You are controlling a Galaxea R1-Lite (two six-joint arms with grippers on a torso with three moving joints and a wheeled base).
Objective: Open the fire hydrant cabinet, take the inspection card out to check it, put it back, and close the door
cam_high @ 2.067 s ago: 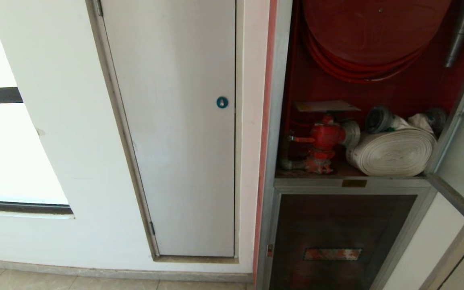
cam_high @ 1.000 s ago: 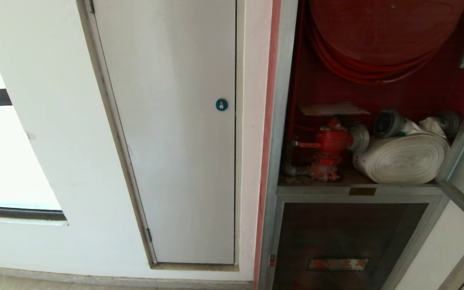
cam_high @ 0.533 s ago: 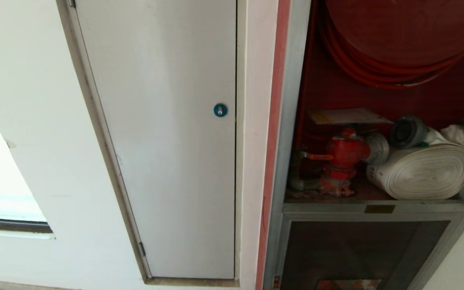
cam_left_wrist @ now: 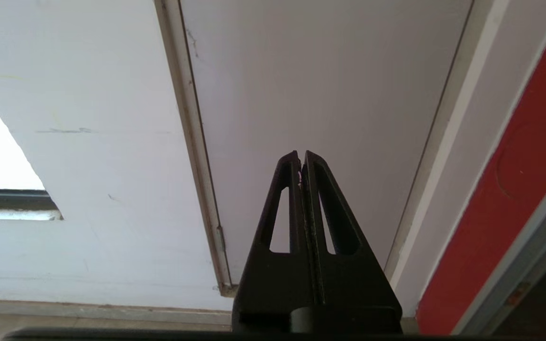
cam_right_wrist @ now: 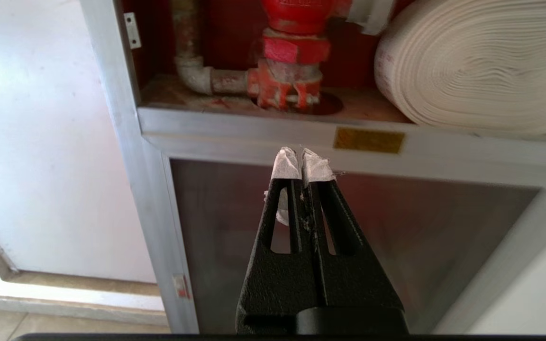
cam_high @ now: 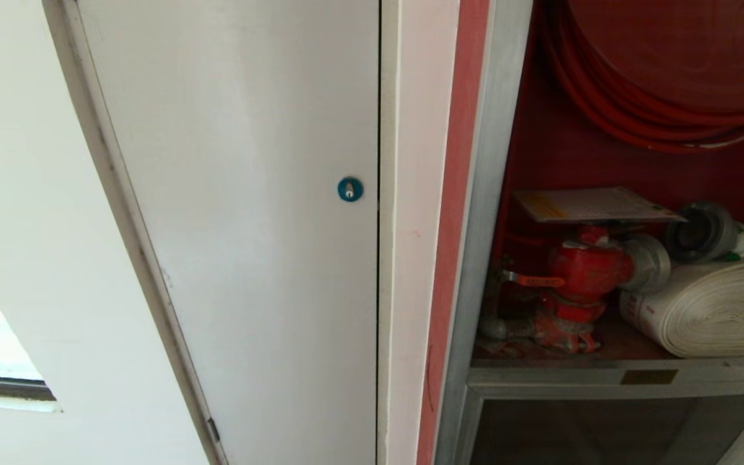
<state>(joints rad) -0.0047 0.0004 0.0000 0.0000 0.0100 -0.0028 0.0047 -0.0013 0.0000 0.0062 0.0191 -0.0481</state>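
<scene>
Fire hydrant cabinet is open already, inspection card lying flat on the red valve; both the left gripper and right gripper are closed and empty; I'd open the right one wide, then pinch the card's near edge gently.

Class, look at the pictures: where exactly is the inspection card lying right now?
In the head view, the inspection card lies flat on top of the red valve inside the open fire hydrant cabinet, on the right, below the red hose reel.
</scene>
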